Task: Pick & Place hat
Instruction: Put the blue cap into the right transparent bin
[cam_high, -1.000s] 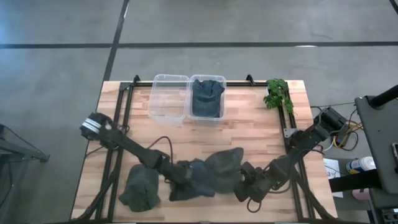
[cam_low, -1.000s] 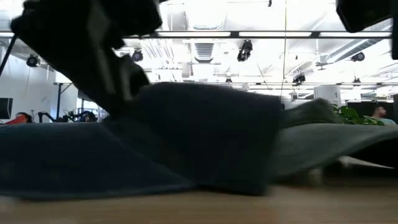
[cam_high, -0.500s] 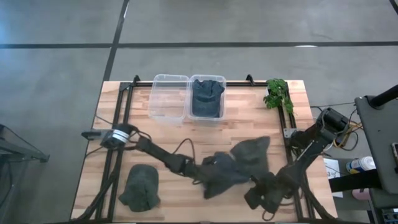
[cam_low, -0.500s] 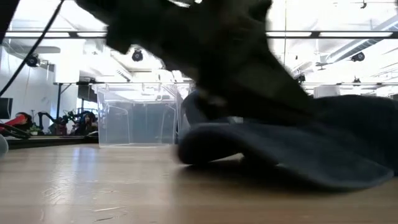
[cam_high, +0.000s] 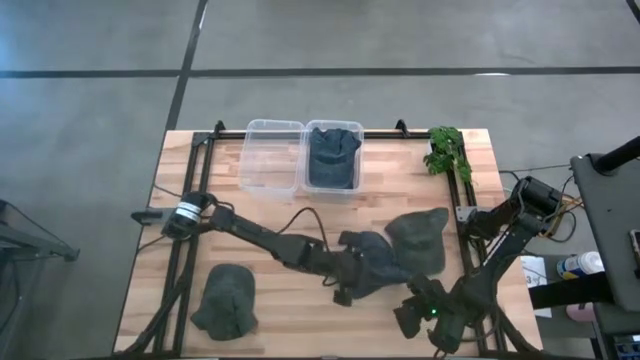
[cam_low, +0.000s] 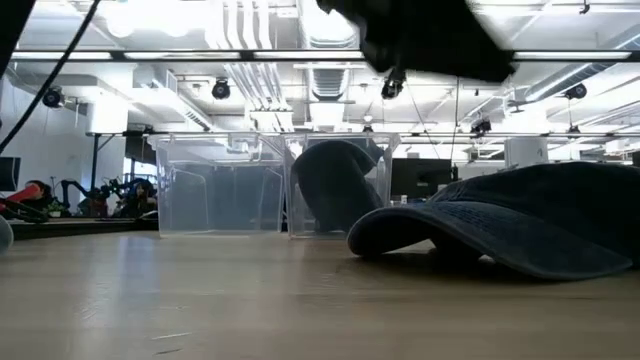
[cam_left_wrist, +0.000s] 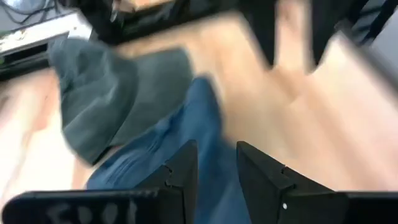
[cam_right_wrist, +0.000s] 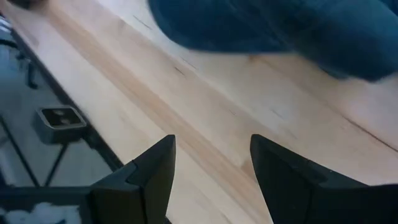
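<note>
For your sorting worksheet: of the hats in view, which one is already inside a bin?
The dark blue hat in the right-hand clear bin at the table's far edge. The grey-green hat, blue hat and grey hat lie on the bare tabletop.

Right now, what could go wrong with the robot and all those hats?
The left gripper is over the blue hat, which overlaps the hat beside it. A grab there might lift both, or drag one.

One bin already holds a hat; another might be dropped on its rim.

The right gripper sits open near the table's front edge, close to the left arm. They might bump.
</note>
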